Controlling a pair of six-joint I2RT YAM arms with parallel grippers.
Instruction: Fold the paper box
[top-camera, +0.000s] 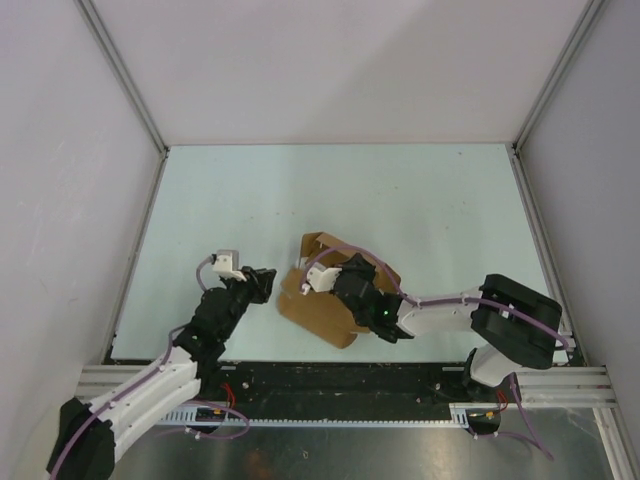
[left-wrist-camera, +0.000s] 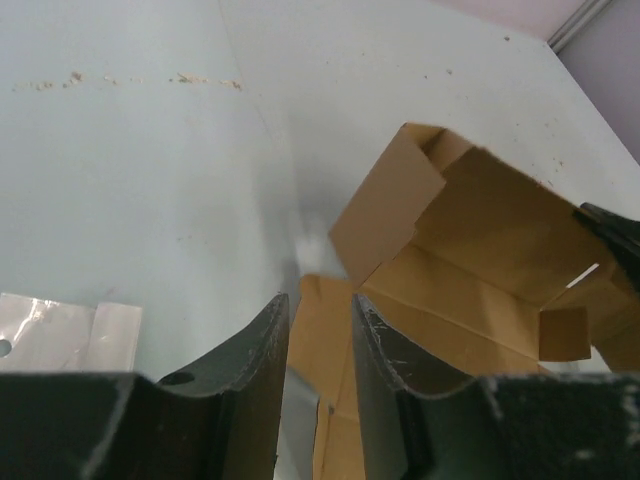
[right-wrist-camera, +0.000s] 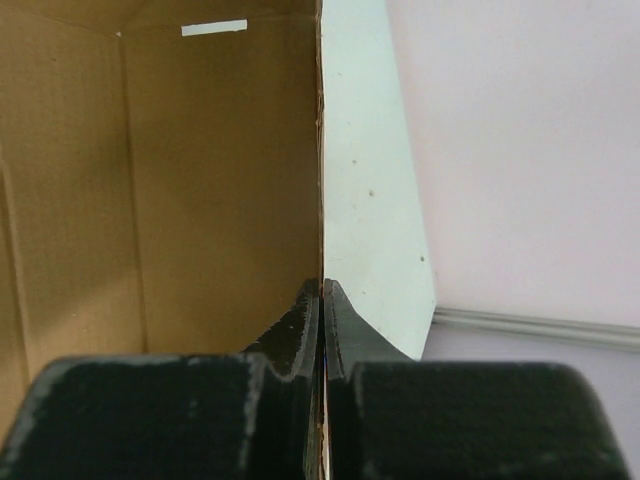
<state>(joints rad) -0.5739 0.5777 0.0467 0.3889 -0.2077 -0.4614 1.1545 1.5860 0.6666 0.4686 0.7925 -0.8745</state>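
Observation:
The paper box is plain brown cardboard, partly raised, with walls up and flaps spread on the pale green table near the front middle. My right gripper is shut on the edge of one upright wall; in the right wrist view the thin panel is pinched edge-on between the jaws. My left gripper is open just left of the box. In the left wrist view a flat brown flap lies between and below its fingers, not gripped. The open box interior stands beyond.
Grey enclosure walls surround the table on the left, back and right. A metal rail runs along the near edge. Small crumbs lie on the table far from the left gripper. A pale taped patch is by the left finger.

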